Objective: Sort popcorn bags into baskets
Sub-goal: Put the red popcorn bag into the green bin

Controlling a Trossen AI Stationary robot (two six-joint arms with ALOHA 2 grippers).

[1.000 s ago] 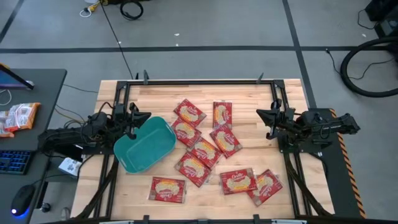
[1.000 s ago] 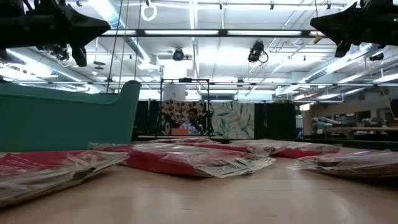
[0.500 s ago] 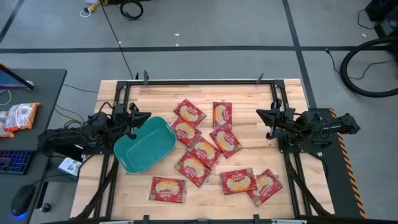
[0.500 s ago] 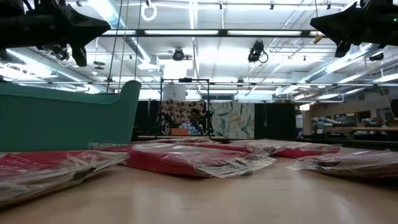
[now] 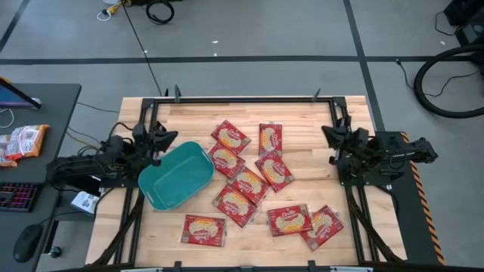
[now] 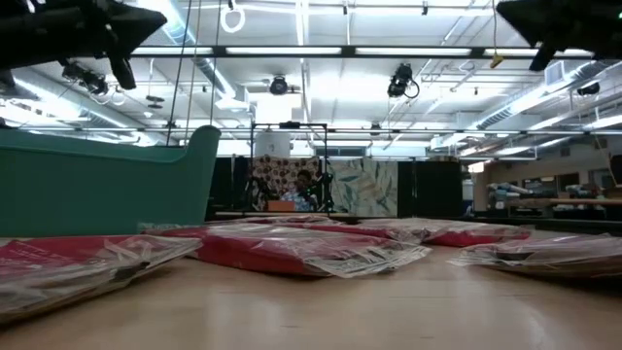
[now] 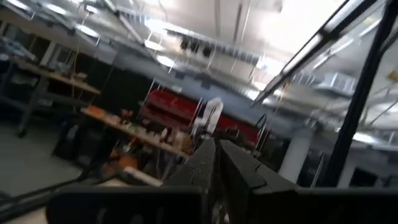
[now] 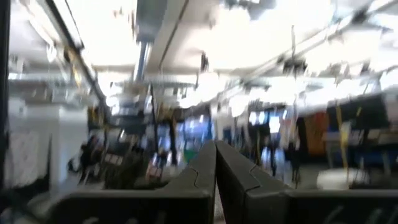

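Both arms have just pulled back and tipped up from where they sat a second ago. I see the left gripper (image 5: 165, 136) by the left edge of the tabletop (image 5: 302, 113), just off the tub's (image 5: 175, 176) far corner, now swung a bit toward the far edge. The right gripper (image 5: 330, 133) is near the right edge and has retreated the same way. Both wrist cams look up at the ceiling lights, with the fingers (image 7: 214, 165) of the left pressed together and those of the right (image 8: 216, 168) too. So both grippers are closed and empty. From the low cam they've risen to the very top of frame. Nothing on the table has moved: nine bags by my count, all loose on the wood. There's a cluster (image 5: 249, 183) running from the far part of the table down through the middle, one more (image 5: 204, 229) near the near edge below the tub, and two (image 5: 310, 221) toward the near-right corner. One bag (image 5: 224, 159) sits just beside the tub's right wall. The tub is empty, sitting skewed on the left half. My read: sorting hasn't started, this looks like arms lifting out of rest. Next call is to open a gripper and go for the bag nearest the tub. These are flat and slick, so pinching an edge may be fiddly.
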